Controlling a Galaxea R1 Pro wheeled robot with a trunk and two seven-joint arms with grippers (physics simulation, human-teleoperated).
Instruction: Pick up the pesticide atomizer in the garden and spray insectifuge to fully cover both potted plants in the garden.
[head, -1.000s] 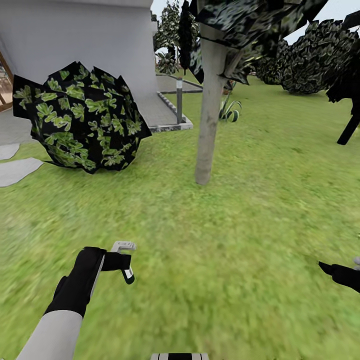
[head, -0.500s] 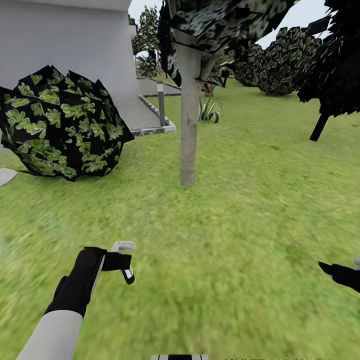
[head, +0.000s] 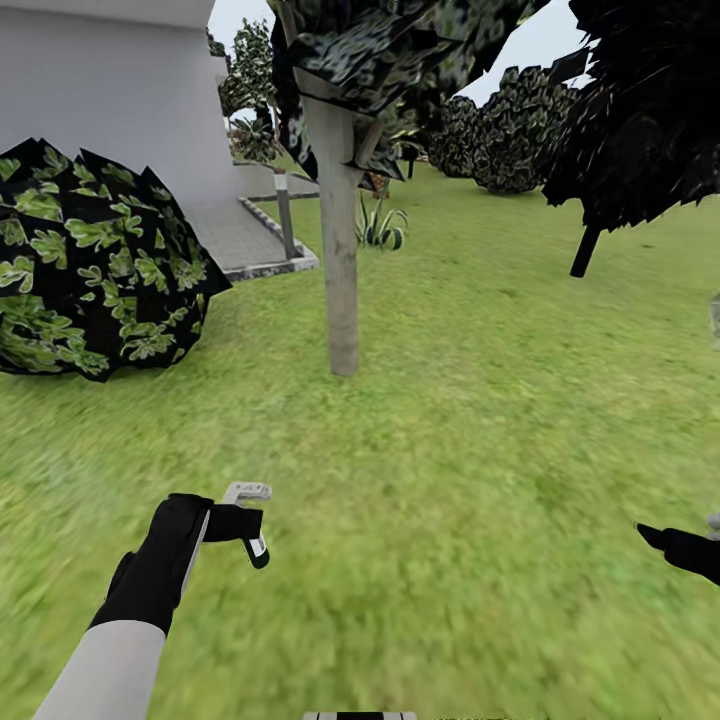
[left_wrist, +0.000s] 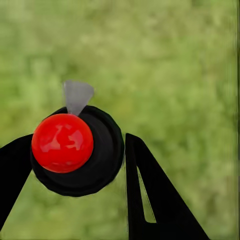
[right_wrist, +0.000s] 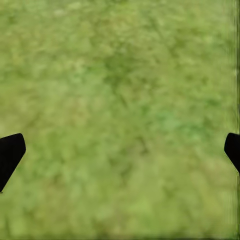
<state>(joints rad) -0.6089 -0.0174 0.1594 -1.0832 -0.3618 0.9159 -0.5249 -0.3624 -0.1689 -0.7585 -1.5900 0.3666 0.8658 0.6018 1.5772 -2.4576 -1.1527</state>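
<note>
My left gripper (head: 243, 523) is shut on the pesticide atomizer (head: 255, 545), low over the lawn at the lower left of the head view. Its whitish trigger head (head: 246, 492) points forward. In the left wrist view the atomizer (left_wrist: 102, 155) shows end-on, its red nozzle tip (left_wrist: 62, 142) between my black fingers (left_wrist: 142, 195). My right gripper (head: 668, 540) is at the right edge, and in the right wrist view it (right_wrist: 120, 155) is open over bare grass. A small rosette of pointed green leaves (head: 380, 228) stands far off past a tree trunk; I cannot make out a pot.
A grey tree trunk (head: 340, 270) rises straight ahead. A big dark round shrub (head: 95, 270) sits at the left, beside a white house wall (head: 110, 90) and a paved strip (head: 250, 240). Dark shrubs (head: 510, 130) and a dark tree (head: 640, 120) stand at the back right.
The whole view has slid left, so the camera has turned right. Both arms keep their places in the picture, and the atomizer stays in my left gripper.
</note>
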